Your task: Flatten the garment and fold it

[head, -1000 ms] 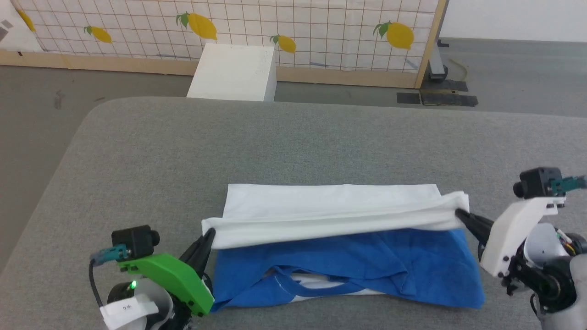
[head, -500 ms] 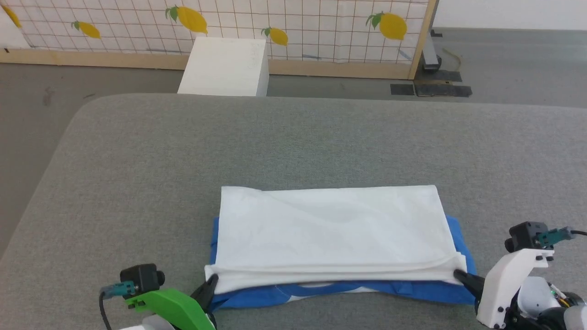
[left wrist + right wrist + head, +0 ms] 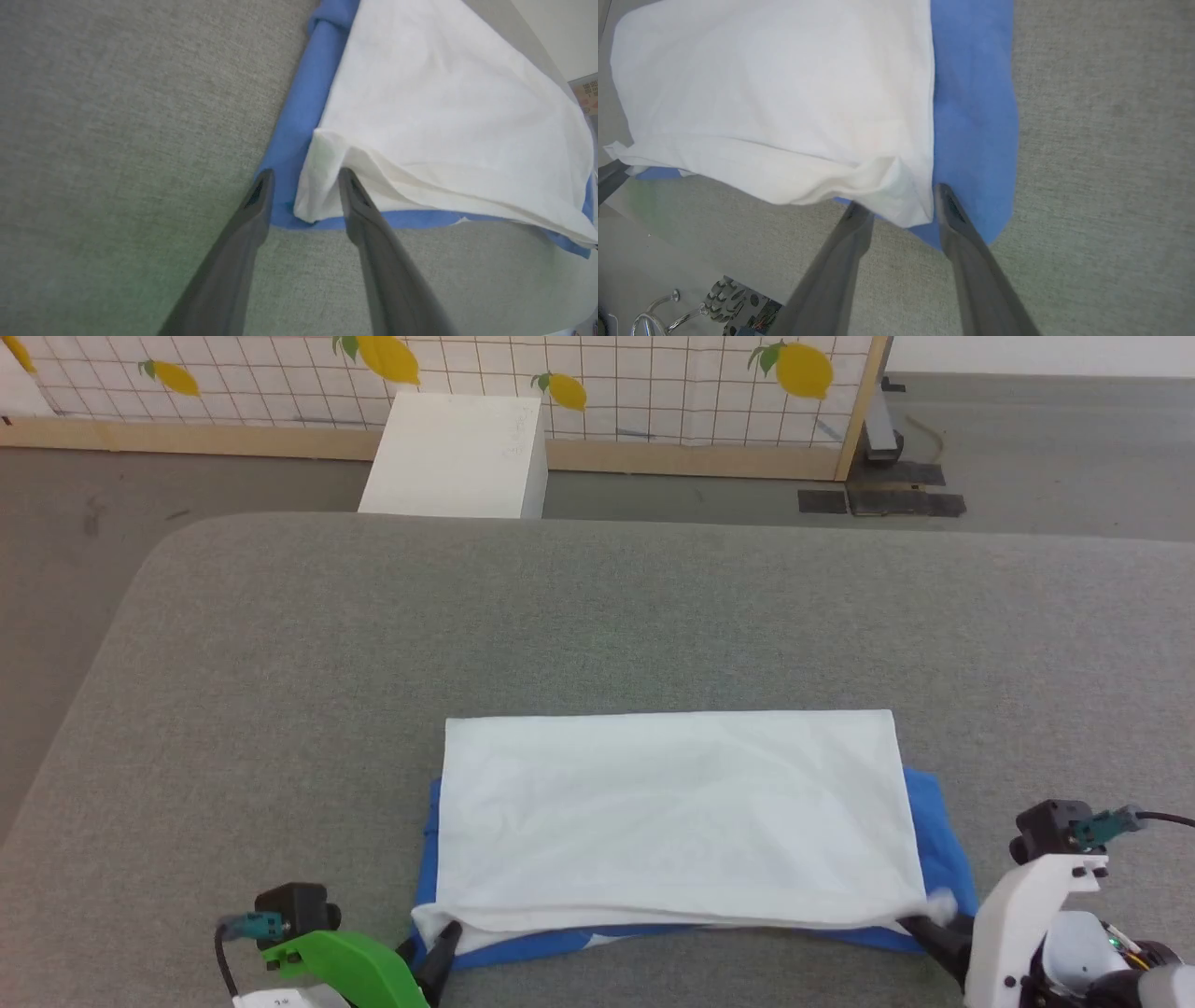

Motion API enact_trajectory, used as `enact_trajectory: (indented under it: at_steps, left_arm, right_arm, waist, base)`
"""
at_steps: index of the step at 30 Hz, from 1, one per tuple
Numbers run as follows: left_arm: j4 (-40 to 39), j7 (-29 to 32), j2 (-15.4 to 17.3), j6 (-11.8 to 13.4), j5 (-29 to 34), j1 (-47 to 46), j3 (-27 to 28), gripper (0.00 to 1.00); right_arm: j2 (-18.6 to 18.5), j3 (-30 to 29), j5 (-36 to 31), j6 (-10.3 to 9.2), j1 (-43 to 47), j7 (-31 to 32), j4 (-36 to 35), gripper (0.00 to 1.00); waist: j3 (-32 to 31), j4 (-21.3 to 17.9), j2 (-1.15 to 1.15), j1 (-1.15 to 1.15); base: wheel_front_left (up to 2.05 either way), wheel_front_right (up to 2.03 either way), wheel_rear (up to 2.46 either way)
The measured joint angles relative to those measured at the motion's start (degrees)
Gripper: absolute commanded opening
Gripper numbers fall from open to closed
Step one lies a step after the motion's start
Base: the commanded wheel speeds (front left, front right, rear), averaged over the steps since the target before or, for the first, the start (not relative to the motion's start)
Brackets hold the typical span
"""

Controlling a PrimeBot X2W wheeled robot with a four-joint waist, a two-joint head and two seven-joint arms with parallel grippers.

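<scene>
Garment (image 3: 672, 812) lies folded, left hand (image 3: 303, 177) and right hand (image 3: 896, 200) spread wide, gripping nothing, at its corners.

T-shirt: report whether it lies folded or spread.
Folded: the T-shirt has its white body doubled over its blue sleeves, layers stacked along the near edge.

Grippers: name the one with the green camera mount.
The left gripper: its mount is green, while the right gripper has a white one.
</scene>
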Motion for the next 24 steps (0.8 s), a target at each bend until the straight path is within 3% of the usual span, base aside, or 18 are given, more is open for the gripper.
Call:
enact_trajectory:
  at_steps: [9,13,18,24]
  left_arm:
    - [-10.5,8.3,5.4,6.0,-3.2,5.1,3.1,1.00]
    - [-16.0,7.2,7.0,7.8,-3.2,6.9,6.6,1.00]
    - [-20.2,-5.6,8.3,5.7,2.6,5.0,10.0,1.00]
    - [-19.8,-23.8,7.7,3.3,12.9,-1.4,10.5,1.00]
  right_arm:
    - [-2.4,-5.5,2.2,0.00,3.3,5.4,-6.8,1.00]
    - [-2.6,-10.0,2.9,0.00,3.4,7.4,-9.9,1.00]
    - [-1.8,-14.1,2.8,-0.01,0.8,8.0,-11.3,1.00]
    - [-4.2,-11.1,3.4,-0.01,-3.3,8.4,-9.3,1.00]
  waist:
    - [-2.5,0.2,0.00,0.00]
    - [-3.2,0.4,0.00,0.00]
    - [-2.8,1.1,0.00,0.00]
    - [-0.8,1.5,0.00,0.00]
  base:
    - [0.00,0.00,0.00]
    - [0.00,0.00,0.00]
    - [0.00,0.00,0.00]
    - [0.00,0.00,0.00]
